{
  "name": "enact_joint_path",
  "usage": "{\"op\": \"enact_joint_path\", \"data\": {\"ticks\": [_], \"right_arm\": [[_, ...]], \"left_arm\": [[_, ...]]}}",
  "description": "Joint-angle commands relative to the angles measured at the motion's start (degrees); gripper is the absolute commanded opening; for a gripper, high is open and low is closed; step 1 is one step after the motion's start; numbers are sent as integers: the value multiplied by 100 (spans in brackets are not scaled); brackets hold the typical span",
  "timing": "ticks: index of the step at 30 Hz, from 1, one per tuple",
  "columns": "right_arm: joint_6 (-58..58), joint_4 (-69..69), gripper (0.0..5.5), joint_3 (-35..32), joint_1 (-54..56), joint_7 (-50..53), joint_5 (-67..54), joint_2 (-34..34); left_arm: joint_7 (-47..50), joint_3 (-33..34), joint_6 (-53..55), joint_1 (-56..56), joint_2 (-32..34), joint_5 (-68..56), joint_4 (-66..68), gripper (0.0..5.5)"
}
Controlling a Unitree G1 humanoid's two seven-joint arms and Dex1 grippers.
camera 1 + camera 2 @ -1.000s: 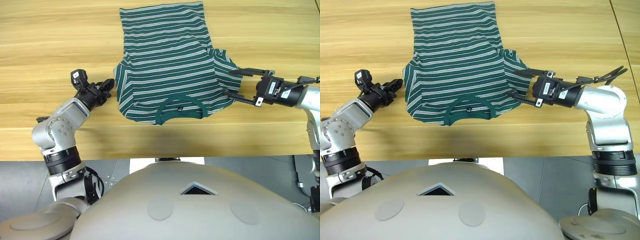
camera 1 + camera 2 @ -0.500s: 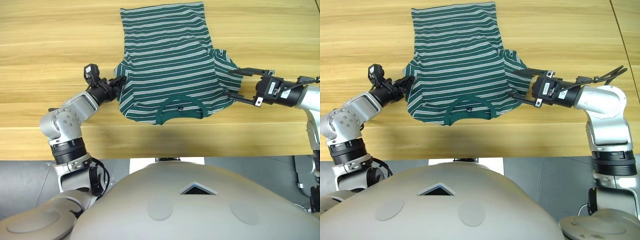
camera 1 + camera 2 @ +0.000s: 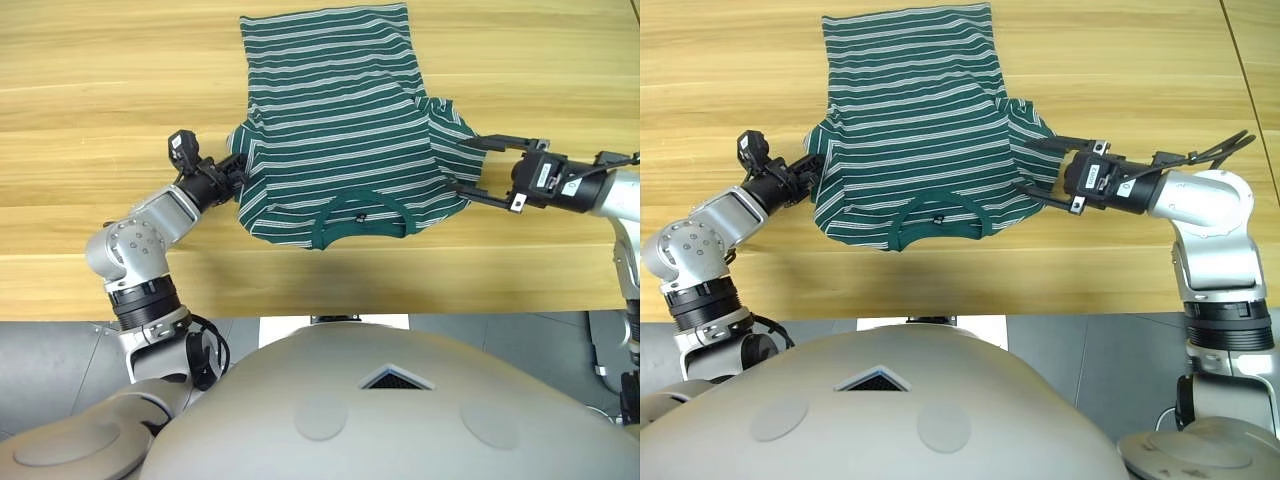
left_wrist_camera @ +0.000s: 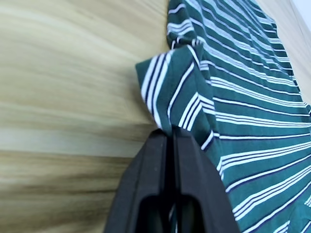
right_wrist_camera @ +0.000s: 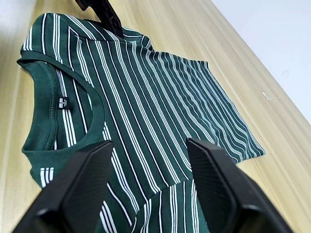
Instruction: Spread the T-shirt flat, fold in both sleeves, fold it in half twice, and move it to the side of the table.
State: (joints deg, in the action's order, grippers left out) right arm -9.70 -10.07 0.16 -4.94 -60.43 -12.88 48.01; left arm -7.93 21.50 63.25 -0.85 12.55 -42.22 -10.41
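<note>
The T-shirt (image 3: 335, 120) lies on the table (image 3: 100, 80). Its left sleeve (image 4: 170, 90) is clamped by the left fingers (image 4: 150, 165), and the right fingers (image 5: 82, 184) are spread at the right sleeve (image 3: 450, 128). Sleeve folding is judged begun; a right-side grip is needed next.

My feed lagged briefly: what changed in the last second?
The left gripper moved in to the shirt and shut on the sleeve edge nearest it. The right gripper stayed open at the other sleeve; the shirt lies on the table as before.
</note>
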Motion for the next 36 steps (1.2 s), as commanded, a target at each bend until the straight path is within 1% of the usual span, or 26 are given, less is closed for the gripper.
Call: {"op": "enact_joint_path", "data": {"ticks": [1, 5, 9, 14, 19, 27, 33, 36], "right_arm": [[-3, -63, 282, 27, 50, 18, 145, 43], [-1, -102, 282, 13, 24, 40, 237, 45], [1, -235, 282, 9, -107, 128, 357, 38], [15, -368, 282, 38, -232, 231, 501, 20], [77, -465, 282, 99, -275, 334, 574, -6], [159, -553, 282, 220, -311, 436, 657, -56], [170, -594, 282, 268, -389, 545, 715, -109], [197, -629, 282, 309, -413, 599, 752, -155]], "left_arm": [[-4, -295, -226, 15, 101, 233, -414, 6], [-71, -745, -451, 88, 286, 574, -809, 6], [-208, -1527, -742, 62, 603, 1148, -993, 6], [-347, -2304, -940, 25, 703, 1598, -1183, 6], [-406, -2741, -944, -154, 760, 1836, -1344, 6], [-510, -2799, -560, -533, 858, 1853, -1435, 6], [-558, -2285, 598, -1219, 655, 1398, -1056, 6], [-570, -2164, 941, -1600, 594, 1373, -675, 6]]}}
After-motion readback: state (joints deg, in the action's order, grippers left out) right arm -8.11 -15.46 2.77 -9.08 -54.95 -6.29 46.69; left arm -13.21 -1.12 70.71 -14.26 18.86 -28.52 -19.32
